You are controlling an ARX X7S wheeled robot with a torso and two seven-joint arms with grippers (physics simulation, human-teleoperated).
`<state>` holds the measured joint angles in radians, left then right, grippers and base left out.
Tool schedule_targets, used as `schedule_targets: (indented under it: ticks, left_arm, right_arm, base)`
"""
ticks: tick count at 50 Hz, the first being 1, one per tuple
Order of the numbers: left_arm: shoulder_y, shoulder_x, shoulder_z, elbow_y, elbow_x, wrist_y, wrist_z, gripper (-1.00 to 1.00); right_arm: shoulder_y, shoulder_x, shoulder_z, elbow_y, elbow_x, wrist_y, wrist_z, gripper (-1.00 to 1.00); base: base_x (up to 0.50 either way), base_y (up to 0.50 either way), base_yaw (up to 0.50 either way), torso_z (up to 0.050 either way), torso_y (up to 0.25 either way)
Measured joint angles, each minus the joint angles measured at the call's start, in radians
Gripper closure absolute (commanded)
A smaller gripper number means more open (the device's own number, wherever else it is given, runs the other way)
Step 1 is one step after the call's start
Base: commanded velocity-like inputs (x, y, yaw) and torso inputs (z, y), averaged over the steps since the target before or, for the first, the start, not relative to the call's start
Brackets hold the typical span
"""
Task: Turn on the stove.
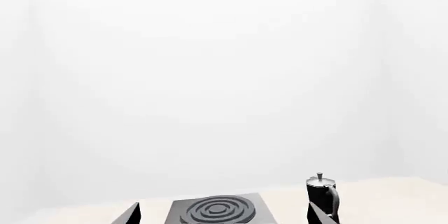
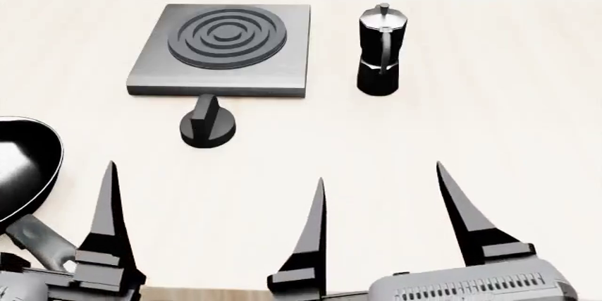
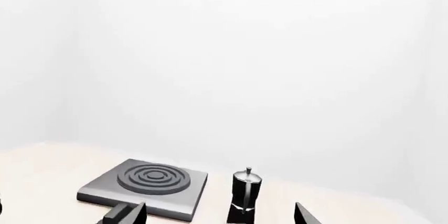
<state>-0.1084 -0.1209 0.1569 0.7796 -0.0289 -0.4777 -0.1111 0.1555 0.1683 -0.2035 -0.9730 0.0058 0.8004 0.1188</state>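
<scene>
The stove [image 2: 225, 47] is a square grey plate with dark concentric burner rings left of centre on the pale table. Its small black knob [image 2: 208, 123] with an upright fin stands just in front of the plate. My left gripper [image 2: 216, 172] is open wide and empty, short of the knob, which lies ahead between the fingers. In the left wrist view my left gripper [image 1: 224, 204] frames the stove [image 1: 217, 211]; the knob is out of view there. My right gripper [image 3: 220, 204] is open and empty, with the stove [image 3: 150, 182] ahead to one side. Both of its fingers [image 2: 458, 209] show in the head view.
A black moka pot [image 2: 379, 51] stands right of the stove; it also shows in the left wrist view [image 1: 322, 192] and the right wrist view [image 3: 245, 192]. A black frying pan [image 2: 24, 167] lies at the left edge beside my left gripper. The table's front edge runs under the grippers.
</scene>
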Motion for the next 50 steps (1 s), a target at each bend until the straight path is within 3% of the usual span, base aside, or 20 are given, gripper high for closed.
schedule_targets:
  ticks: [28, 50]
  left_arm:
    - [-0.07, -0.021, 0.023, 0.141, -0.03, -0.051, -0.039, -1.0]
    - [-0.072, -0.045, 0.046, 0.17, -0.05, -0.06, -0.081, -1.0]
  right_arm:
    - [0.038, -0.147, 0.014, -0.07, -0.31, 0.001, -0.23, -1.0]
    - [0.038, -0.165, 0.013, -0.074, -0.352, 0.005, -0.274, -1.0]
  base:
    - [0.0, 0.0, 0.0, 0.0, 0.0]
    - [0.0, 0.11, 0.0, 0.0, 0.0]
